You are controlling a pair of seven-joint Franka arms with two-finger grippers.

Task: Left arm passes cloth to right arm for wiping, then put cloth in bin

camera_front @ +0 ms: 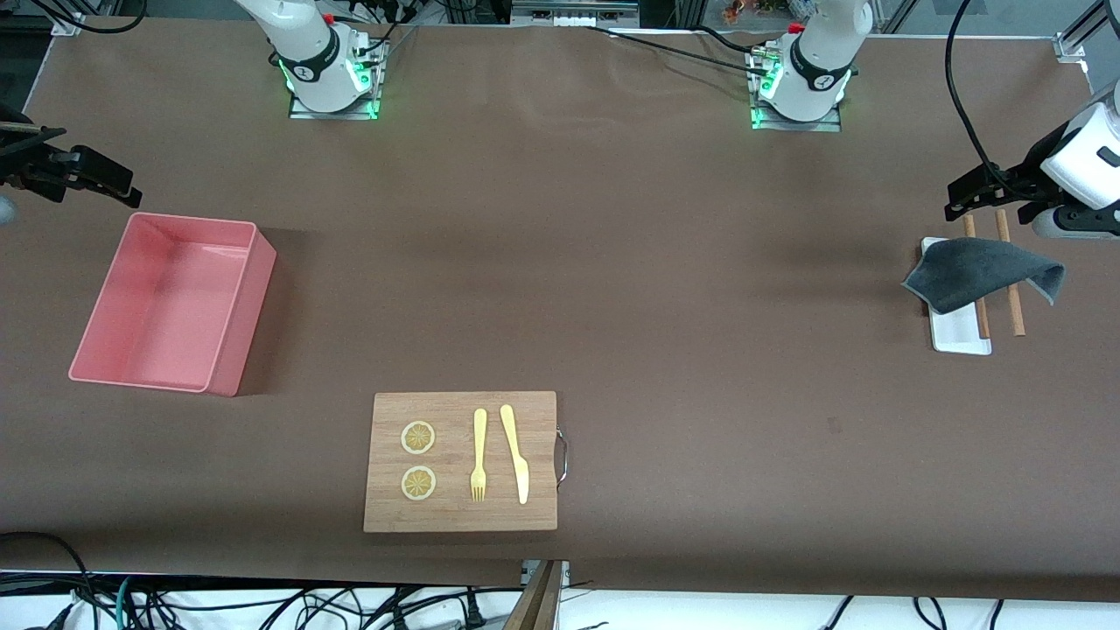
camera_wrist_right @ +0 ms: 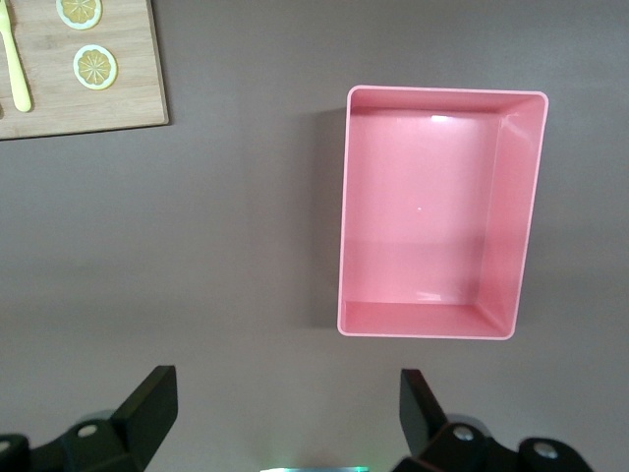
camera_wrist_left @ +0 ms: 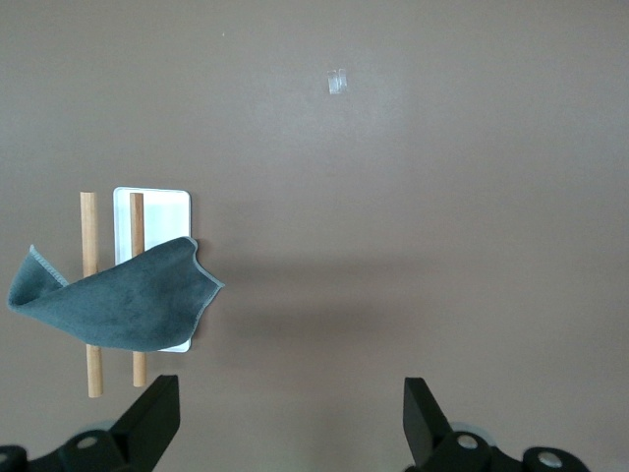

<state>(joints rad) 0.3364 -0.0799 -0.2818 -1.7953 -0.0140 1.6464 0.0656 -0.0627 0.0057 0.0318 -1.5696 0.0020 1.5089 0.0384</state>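
Observation:
The dark grey cloth (camera_front: 980,273) lies draped over two wooden sticks (camera_front: 1017,311) and a small white tray (camera_front: 958,337) at the left arm's end of the table. It also shows in the left wrist view (camera_wrist_left: 118,300). My left gripper (camera_front: 962,199) hangs open and empty in the air just beside the cloth, toward the robots' bases; in its wrist view (camera_wrist_left: 290,423) bare table lies between the fingers. The pink bin (camera_front: 241,315) stands empty at the right arm's end. My right gripper (camera_front: 114,184) is open and empty, up in the air beside the bin (camera_wrist_right: 516,197).
A wooden cutting board (camera_front: 461,462) with two lemon slices (camera_front: 418,437), a yellow fork (camera_front: 479,455) and a yellow knife (camera_front: 516,451) lies near the table's front edge. Its corner shows in the right wrist view (camera_wrist_right: 108,98). Brown table covers the middle.

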